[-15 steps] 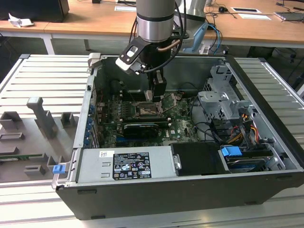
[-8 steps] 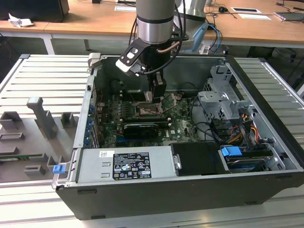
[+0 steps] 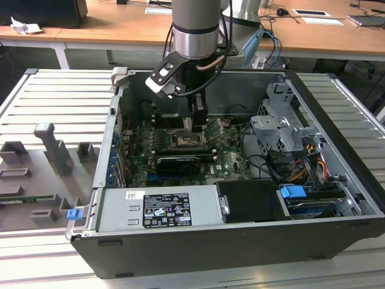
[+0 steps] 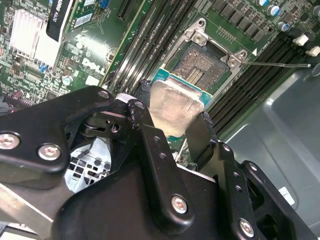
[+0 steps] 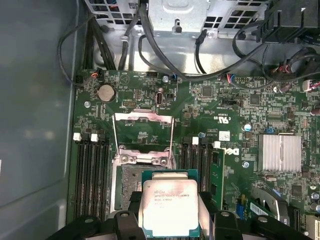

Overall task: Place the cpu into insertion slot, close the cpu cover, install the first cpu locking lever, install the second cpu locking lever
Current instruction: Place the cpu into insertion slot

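A grey slatted table carries an open computer case, and the gripper hangs inside it. In the second wrist view its fingers clamp the cpu over the insertion slot. In the first wrist view the cpu cover stands open.

Place: a robotics lab is showing here.
Bench: a slatted metal worktable is carrying an opened computer case.
Background: wooden desks are standing behind.

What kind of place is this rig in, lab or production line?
Probably a lab or office workshop, not a line: wooden desks with papers behind, an open computer case on a slatted metal bench, and the claw holding the cpu inside it.
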